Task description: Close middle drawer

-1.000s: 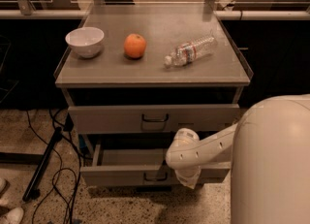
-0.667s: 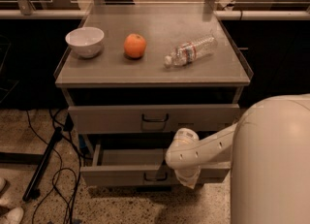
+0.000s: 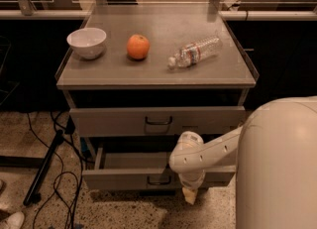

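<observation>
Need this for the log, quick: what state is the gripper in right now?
Gripper: cannot be told whether open or closed; it hangs low in front of the pulled-out middle drawer, just right of its handle.

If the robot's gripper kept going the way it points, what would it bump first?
Probably the speckled floor. The gripper points down, in front of the open middle drawer, right of its handle. Depth is unclear, so it may graze the drawer front.
</observation>
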Controlling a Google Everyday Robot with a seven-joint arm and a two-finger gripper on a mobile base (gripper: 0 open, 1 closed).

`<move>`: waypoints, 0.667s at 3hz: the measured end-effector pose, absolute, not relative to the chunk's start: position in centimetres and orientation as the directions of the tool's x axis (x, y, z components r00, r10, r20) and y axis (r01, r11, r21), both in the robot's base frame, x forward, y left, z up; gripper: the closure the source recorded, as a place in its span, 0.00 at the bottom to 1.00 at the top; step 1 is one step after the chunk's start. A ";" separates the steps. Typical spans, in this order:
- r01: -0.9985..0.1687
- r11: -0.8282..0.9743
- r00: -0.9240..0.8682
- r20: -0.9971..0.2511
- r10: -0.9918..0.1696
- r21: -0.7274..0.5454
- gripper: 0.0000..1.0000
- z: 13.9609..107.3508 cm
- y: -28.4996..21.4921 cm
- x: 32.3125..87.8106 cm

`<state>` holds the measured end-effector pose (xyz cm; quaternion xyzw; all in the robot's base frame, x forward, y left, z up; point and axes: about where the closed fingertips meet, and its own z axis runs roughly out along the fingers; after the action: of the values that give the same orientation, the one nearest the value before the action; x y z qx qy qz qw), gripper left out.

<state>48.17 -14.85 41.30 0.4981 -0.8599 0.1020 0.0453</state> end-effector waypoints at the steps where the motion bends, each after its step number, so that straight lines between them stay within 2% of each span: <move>1: -0.866 0.483 -0.500 0.180 -0.847 -0.130 0.00 41.3 -14.9 48.2; 2: -0.866 0.483 -0.500 0.180 -0.847 -0.130 0.00 41.3 -14.9 48.2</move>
<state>48.16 -14.85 41.29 0.4981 -0.8599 0.1020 0.0453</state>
